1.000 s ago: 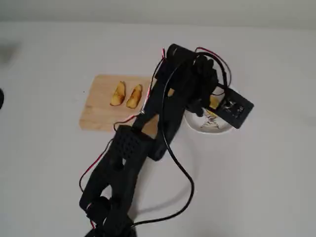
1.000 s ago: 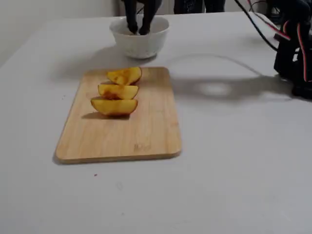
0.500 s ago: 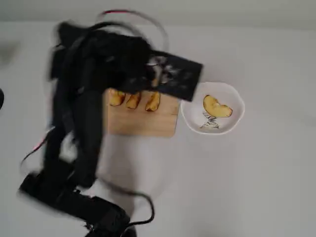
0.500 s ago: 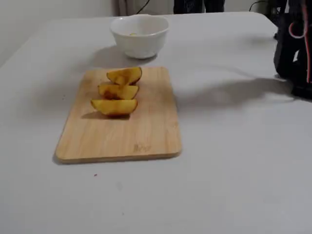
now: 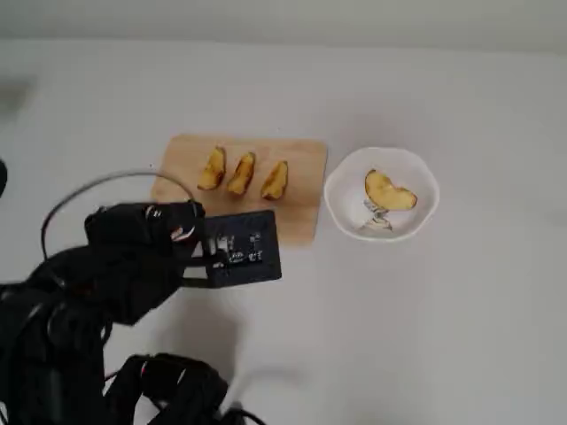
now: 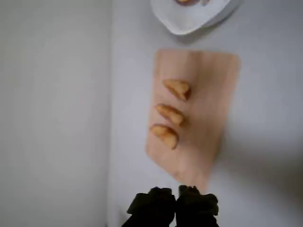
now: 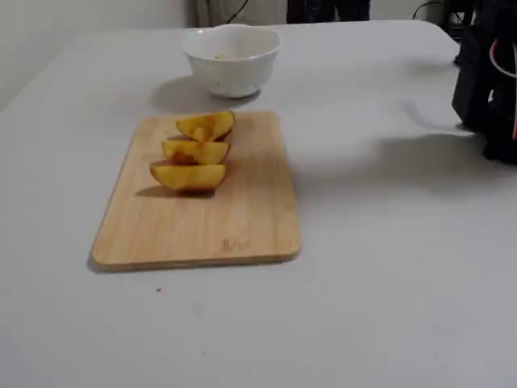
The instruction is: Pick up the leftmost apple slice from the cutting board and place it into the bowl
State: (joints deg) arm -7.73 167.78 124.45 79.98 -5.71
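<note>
In the overhead view your broad apple slice (image 5: 388,191) already lies inside the bowl (image 5: 340,181), right of centre in the frame, resting on the bowl's floor beside a grey mark. The bowl sits on the white worktop (image 5: 461,310) just beside the right end of the cutting board (image 5: 306,155). Three slimmer slices (image 5: 241,173) remain in a row on the board's upper half.

Your arm (image 5: 133,257) fills the lower left of that frame, its dark body overlapping the board's lower left edge, well apart from the bowl.

In the wrist view your pincer (image 6: 176,194) shows at the bottom centre, its two dark fingertips (image 6: 156,198) pressed together with nothing between them, just off the board's near end. The bowl is cut off at the top edge there, far across the board from the pincer; only a sliver of the slice shows in it.
</note>
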